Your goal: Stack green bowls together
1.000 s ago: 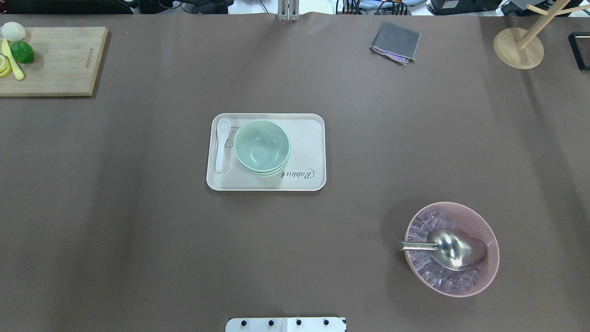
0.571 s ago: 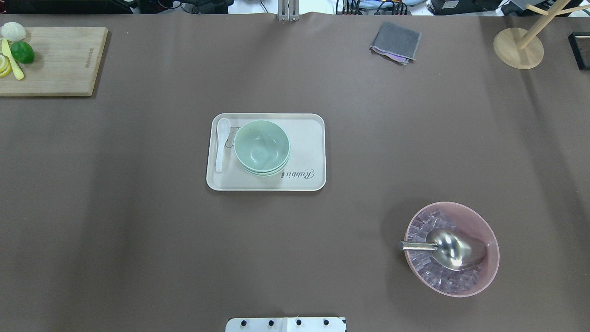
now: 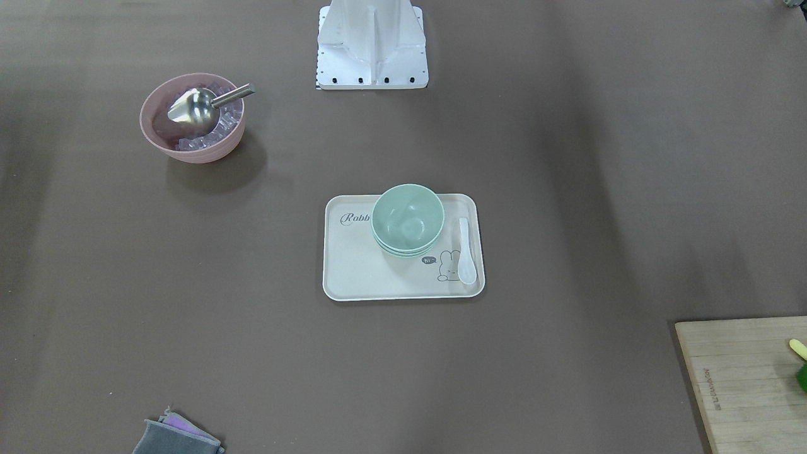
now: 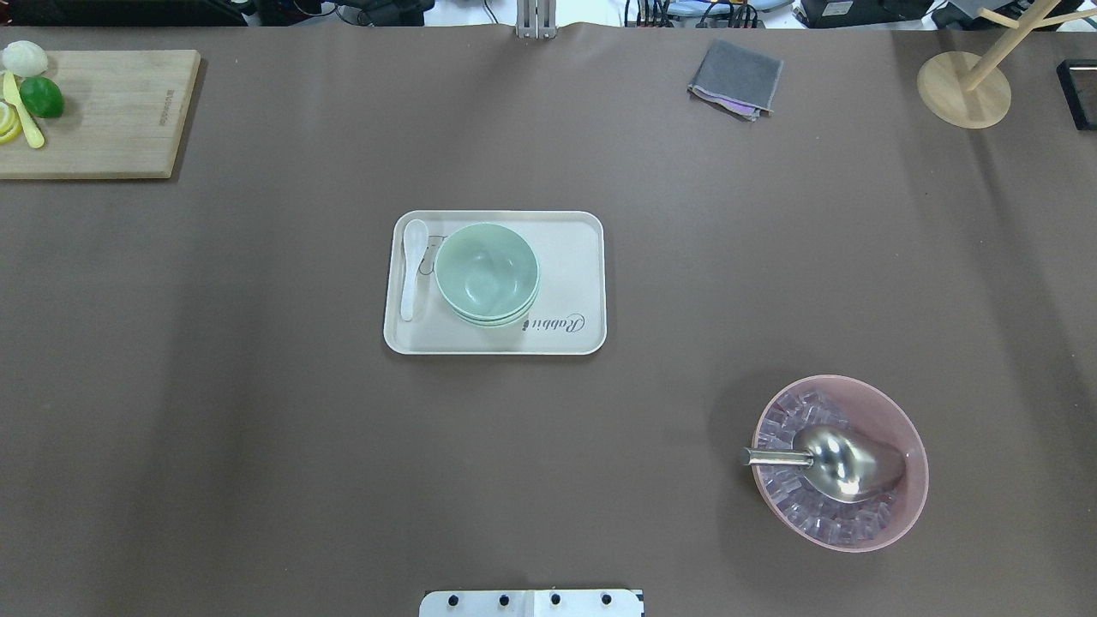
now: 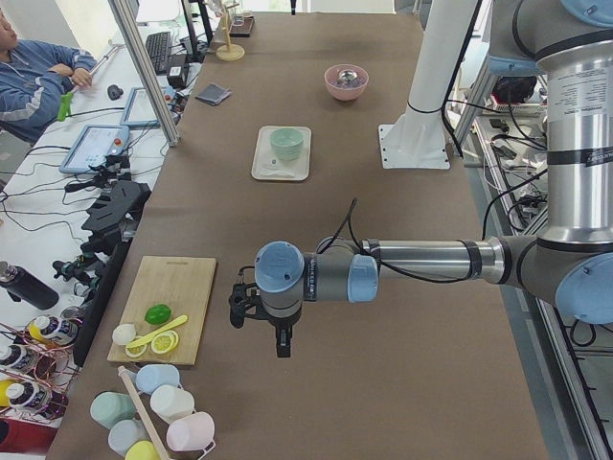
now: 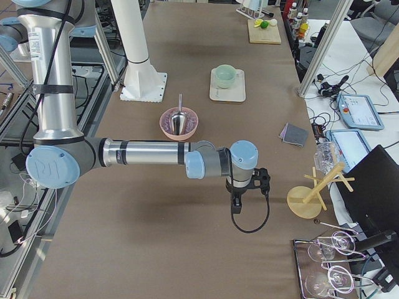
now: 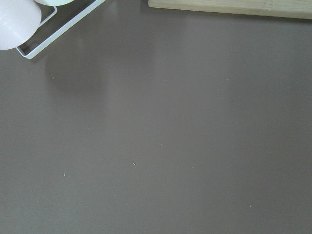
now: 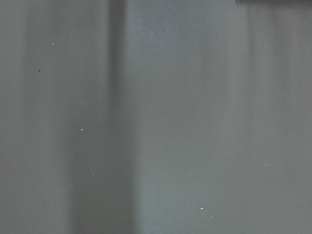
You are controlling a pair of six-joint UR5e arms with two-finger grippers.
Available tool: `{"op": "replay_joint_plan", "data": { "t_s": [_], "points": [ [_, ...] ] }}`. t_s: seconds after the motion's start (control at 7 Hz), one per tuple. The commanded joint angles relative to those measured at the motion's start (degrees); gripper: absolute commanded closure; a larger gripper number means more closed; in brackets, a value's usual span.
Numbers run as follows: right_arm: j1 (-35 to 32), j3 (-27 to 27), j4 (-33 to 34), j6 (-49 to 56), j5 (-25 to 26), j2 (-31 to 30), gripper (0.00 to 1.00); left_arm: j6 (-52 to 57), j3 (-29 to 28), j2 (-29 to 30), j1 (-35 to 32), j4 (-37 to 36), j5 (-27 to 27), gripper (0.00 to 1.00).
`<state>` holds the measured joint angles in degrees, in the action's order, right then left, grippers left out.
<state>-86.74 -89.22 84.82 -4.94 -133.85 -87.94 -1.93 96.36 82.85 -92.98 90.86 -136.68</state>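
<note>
The pale mint-green bowls (image 4: 487, 272) sit nested in one stack on a cream tray (image 4: 566, 257) at the table's middle, also in the front view (image 3: 407, 219) and both side views (image 5: 285, 143) (image 6: 225, 76). Three rims show in the stack. My left gripper (image 5: 283, 345) hangs far from the tray, near the table's left end, next to a cutting board. My right gripper (image 6: 235, 208) hangs over bare table near the right end. Both show only in the side views, so I cannot tell if they are open or shut. The wrist views show mostly tablecloth.
A white spoon (image 4: 412, 267) lies on the tray beside the stack. A pink bowl (image 4: 908, 506) with ice and a metal scoop (image 4: 836, 463) stands front right. A wooden cutting board (image 4: 111, 116) with fruit is back left, a grey cloth (image 4: 735, 79) and a wooden stand (image 4: 963, 89) back right.
</note>
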Motion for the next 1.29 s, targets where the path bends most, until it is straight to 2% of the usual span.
{"op": "replay_joint_plan", "data": {
  "t_s": [0.0,0.14,1.14],
  "points": [
    [0.0,0.0,0.0,-0.1,0.0,-0.1,0.0,-0.2,0.0,0.4,0.0,-3.3,0.1,0.02],
    [0.0,0.0,0.0,-0.1,0.0,-0.1,0.0,-0.1,0.2,0.8,0.0,-6.4,0.2,0.02],
    [0.0,0.1,0.0,0.0,0.0,-0.4,0.0,-0.1,0.2,0.7,-0.3,-6.3,-0.1,0.02]
  ]
}}
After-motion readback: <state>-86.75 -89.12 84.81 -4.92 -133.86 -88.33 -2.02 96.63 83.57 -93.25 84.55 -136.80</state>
